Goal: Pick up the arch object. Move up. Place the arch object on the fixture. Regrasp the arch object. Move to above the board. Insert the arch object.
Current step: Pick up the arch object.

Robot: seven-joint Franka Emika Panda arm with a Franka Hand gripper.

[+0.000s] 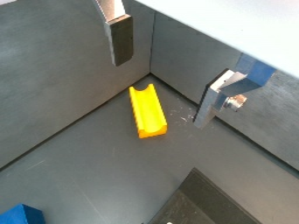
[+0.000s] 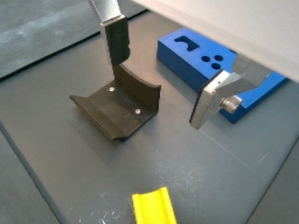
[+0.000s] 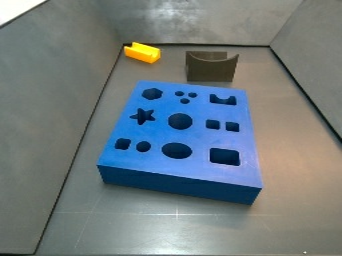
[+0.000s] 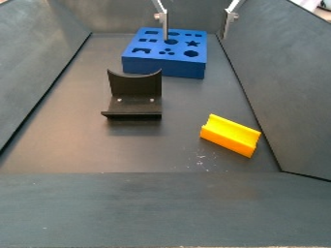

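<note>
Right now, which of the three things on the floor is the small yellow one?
The arch object, lying alone by the wall, untouched. The fixture is dark, the board blue. The gripper hangs above, jaws open.

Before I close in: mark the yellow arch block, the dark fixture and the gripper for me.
Small yellow-orange plastic arch object point(image 1: 146, 112), a wrist view, on its grooved top.
Dark U-topped fixture point(image 4: 134, 93), a side view, on its concave face.
Gripper point(image 1: 163, 76), a wrist view, between its open fingertips, above the floor.

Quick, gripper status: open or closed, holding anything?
Gripper: open, fingers apart and empty, above the floor; the arch object lies on the floor below, untouched.
</note>
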